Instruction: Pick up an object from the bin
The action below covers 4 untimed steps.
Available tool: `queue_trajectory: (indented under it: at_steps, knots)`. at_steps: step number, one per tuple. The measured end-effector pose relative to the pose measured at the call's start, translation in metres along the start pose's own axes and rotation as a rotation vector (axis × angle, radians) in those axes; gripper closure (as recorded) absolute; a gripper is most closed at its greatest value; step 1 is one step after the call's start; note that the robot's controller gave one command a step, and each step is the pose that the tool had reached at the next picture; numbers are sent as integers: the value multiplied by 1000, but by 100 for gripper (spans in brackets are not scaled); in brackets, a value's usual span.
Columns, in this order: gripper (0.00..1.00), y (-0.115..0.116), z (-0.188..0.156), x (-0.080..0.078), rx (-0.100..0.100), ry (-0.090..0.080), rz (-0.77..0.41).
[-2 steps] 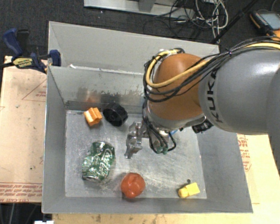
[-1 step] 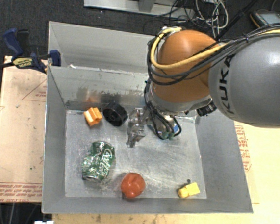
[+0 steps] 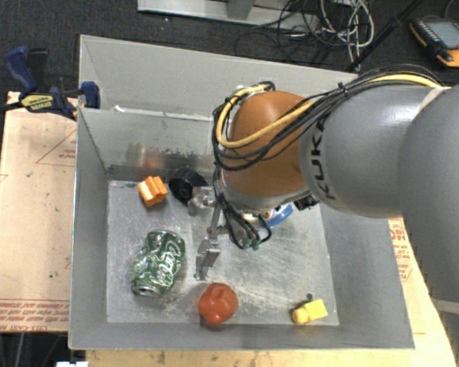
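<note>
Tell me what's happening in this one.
A KUKA arm reaches into the grey bin from the right. Its gripper hangs low over bare floor, between a crushed green can and a round red thing near the front. It is not seen holding anything. An orange block, a black thing and a small yellow piece lie apart.

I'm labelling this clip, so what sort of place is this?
Probably a robotics lab: a KUKA arm reaches over a grey metal bin holding a crushed green can, with cables strewn on the floor behind.
</note>
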<state>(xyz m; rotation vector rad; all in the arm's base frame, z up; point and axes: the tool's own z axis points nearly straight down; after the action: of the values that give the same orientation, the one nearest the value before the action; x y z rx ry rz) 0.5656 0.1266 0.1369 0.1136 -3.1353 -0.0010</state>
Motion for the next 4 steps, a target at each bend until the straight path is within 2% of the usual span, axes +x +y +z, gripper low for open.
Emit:
queue_trajectory:
  at_steps: [1, 2, 3, 4]
  knots:
    - [0, 0, -4, -1, -1, -5, 2]
    - [100, 71, 64, 20, -1, -7, -201]
    - [100, 71, 64, 20, -1, -7, -201]
    - [100, 74, 17, 21, 1, 1, -186]
